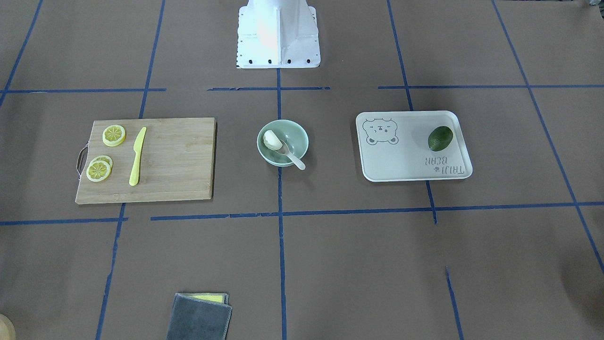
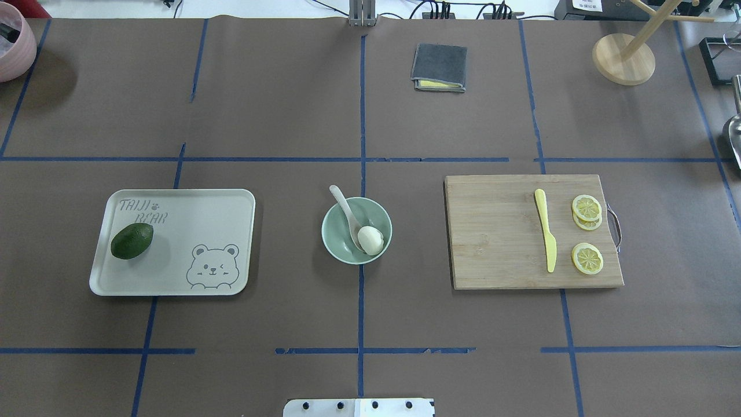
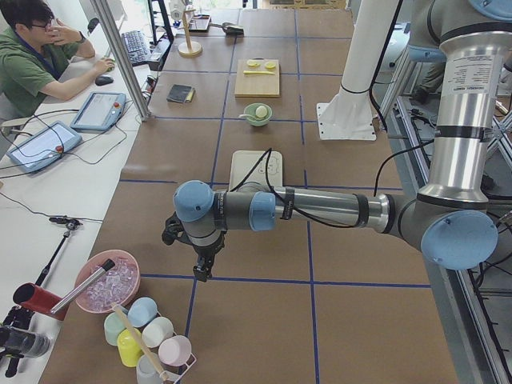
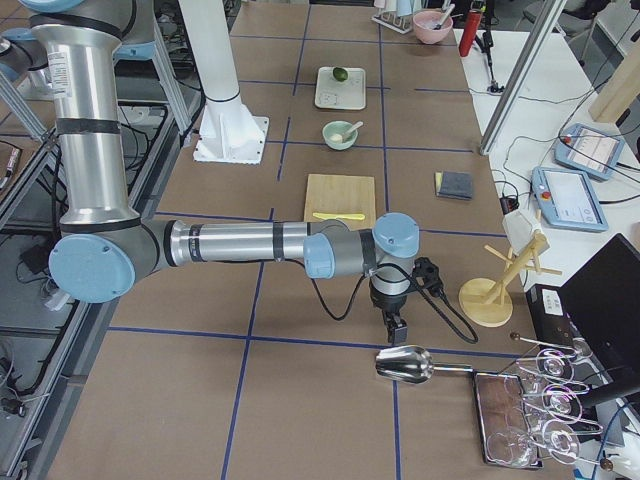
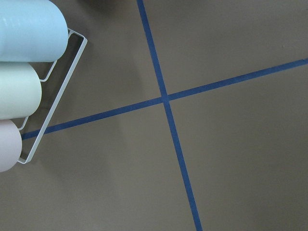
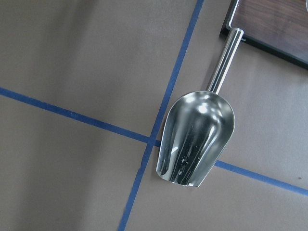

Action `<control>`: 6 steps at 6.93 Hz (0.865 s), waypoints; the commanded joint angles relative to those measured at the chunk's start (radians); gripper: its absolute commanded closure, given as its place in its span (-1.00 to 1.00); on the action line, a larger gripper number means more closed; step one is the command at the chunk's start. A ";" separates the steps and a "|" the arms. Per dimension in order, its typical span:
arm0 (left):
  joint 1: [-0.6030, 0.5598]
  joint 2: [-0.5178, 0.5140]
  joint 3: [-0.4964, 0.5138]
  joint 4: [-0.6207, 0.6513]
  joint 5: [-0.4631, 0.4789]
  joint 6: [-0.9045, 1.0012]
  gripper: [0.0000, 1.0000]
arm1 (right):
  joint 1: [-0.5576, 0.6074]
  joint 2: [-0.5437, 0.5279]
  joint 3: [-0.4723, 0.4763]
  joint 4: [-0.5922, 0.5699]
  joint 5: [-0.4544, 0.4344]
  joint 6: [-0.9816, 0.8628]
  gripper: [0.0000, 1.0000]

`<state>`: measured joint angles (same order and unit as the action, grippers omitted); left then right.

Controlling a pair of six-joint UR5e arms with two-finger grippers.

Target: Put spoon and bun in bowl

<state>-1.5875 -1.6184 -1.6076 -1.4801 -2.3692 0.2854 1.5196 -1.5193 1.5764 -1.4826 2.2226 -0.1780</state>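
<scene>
The mint-green bowl (image 2: 334, 242) stands at the table's middle and also shows in the front view (image 1: 277, 161). The white bun (image 2: 370, 239) lies inside it. The pale spoon (image 2: 343, 205) rests in the bowl with its scoop beside the bun and its handle sticking out over the rim. My left gripper (image 3: 202, 268) hangs over bare table far from the bowl, near a cup rack. My right gripper (image 4: 397, 328) hangs at the other end, above a metal scoop. I cannot tell whether either gripper is open or shut. Neither shows in the overhead or front views.
A wooden cutting board (image 2: 498, 231) holds lemon slices (image 2: 587, 207) and a yellow knife (image 2: 547, 230). A white bear tray (image 2: 191, 208) holds an avocado (image 2: 132, 240). A grey cloth (image 2: 439, 67), cup rack (image 5: 29, 77), metal scoop (image 6: 197, 137) and wooden stand (image 2: 624, 58) sit around.
</scene>
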 commanded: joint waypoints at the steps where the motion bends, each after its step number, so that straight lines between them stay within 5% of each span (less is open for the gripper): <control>1: 0.000 0.002 0.000 0.001 -0.002 0.000 -1.00 | 0.002 -0.007 -0.012 0.005 -0.007 0.000 -1.00; 6: 0.001 0.002 0.000 0.000 -0.002 0.000 -1.00 | 0.002 -0.045 -0.019 0.002 0.081 0.000 -1.00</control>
<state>-1.5866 -1.6168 -1.6069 -1.4802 -2.3712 0.2853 1.5217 -1.5605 1.5571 -1.4806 2.2959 -0.1764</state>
